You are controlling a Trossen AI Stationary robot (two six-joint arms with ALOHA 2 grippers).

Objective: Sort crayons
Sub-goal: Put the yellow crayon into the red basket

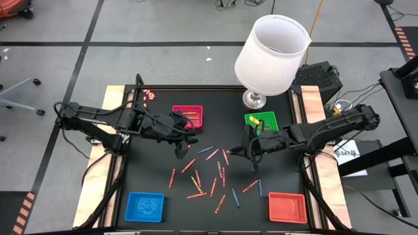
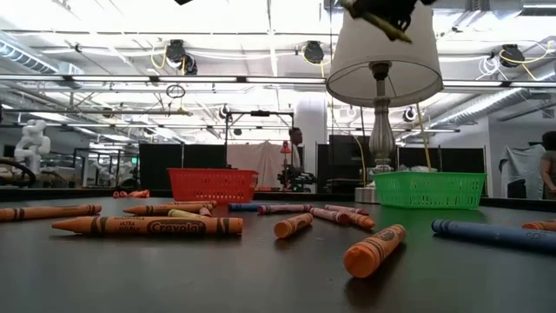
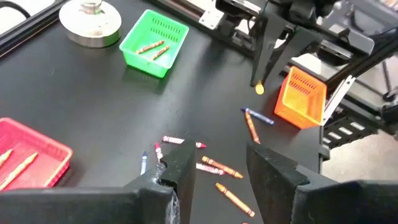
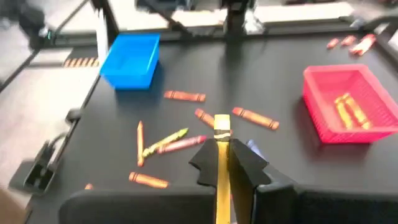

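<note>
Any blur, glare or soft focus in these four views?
Right wrist view: soft throughout, blue tray smeared; the yellow crayon in the right pincer is soft too. Low view: near orange crayon sharp, ceiling lights glare. Left wrist view: left pincer's fingers out of focus. High view: even, white lampshade bright.

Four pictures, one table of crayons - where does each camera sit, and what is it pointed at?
High view: overhead, straight down on both dark arms, the black table and the white lampshade.
Low view: at tabletop level, facing the room past an orange wax crayon; no arm clearly shows.
Left wrist view: behind the left gripper, jaws open.
Right wrist view: behind the right gripper, shut on a yellow wax crayon.
Shared: both wrist views show the square pink-red plastic tray.
</note>
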